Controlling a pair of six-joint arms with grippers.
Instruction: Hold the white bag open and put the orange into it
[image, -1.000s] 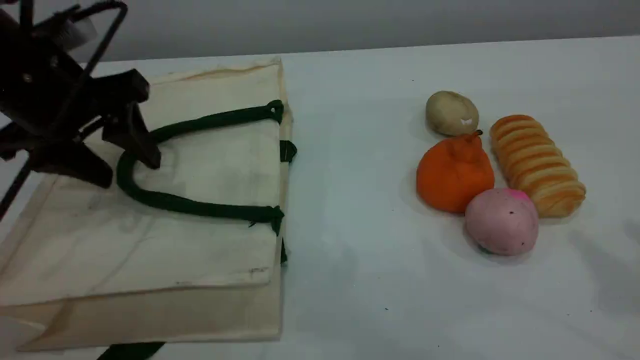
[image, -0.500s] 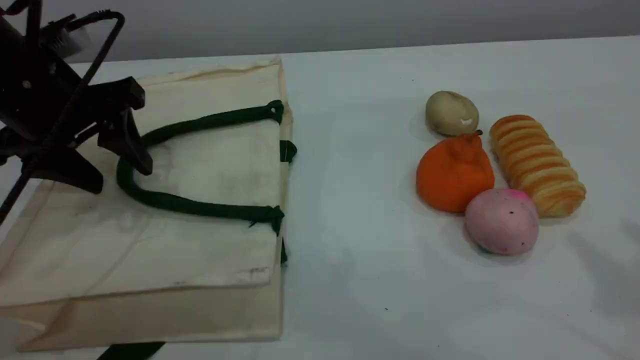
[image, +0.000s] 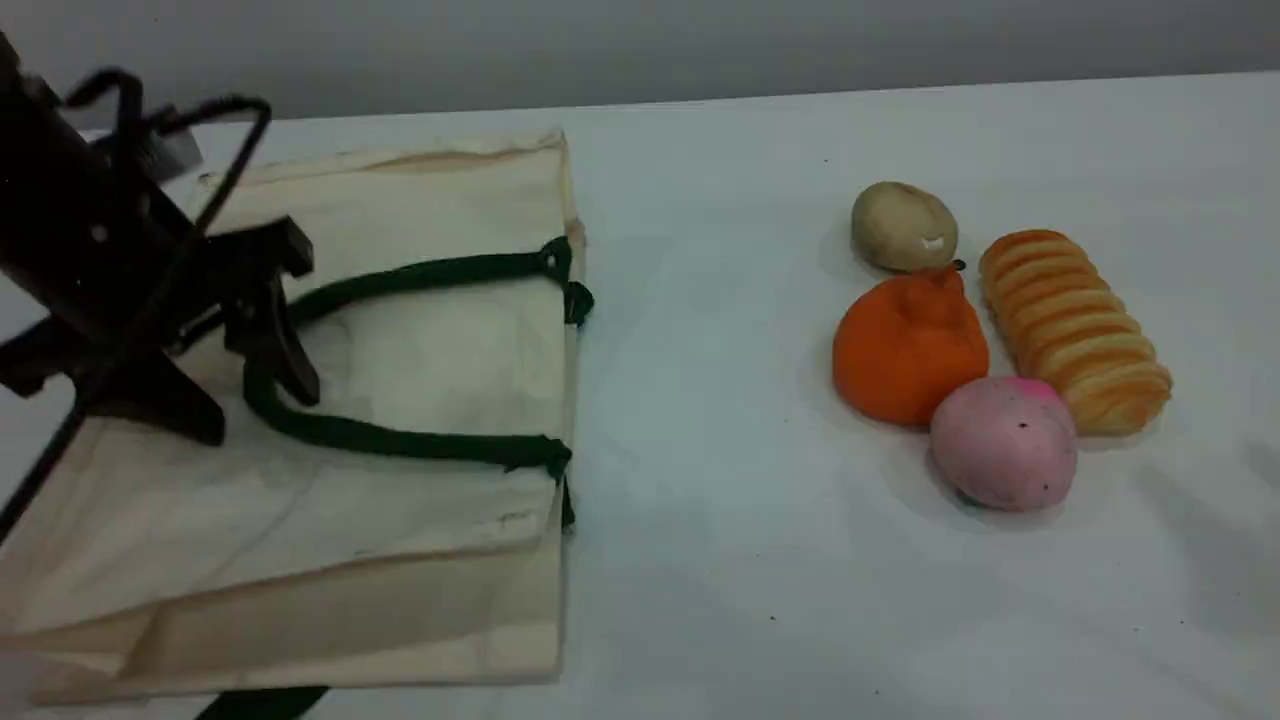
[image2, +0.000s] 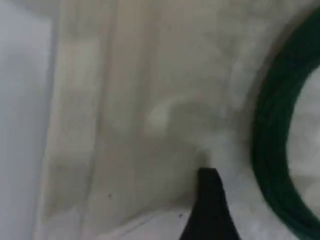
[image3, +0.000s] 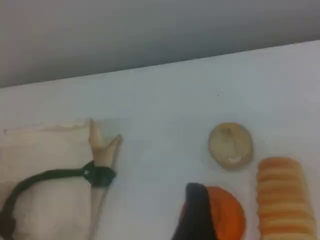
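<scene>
Stage: early, 0 of 2 steps done | bag (image: 420, 400) flat on table (image: 720, 500), mouth unopened | left pincer (image: 255, 395) spread at handle (image: 400, 440), grasping nothing | right pincer (image3: 195, 220) spread away from orange (image: 908, 345) | orange beside bread, unlifted

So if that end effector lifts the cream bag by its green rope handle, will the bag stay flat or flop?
Probably flop: the white bag lies flat, creased, its edge folded, so the cloth looks limp. The green rope handle curves loosely, so it would likely rise first. It looks empty, probably light.
</scene>
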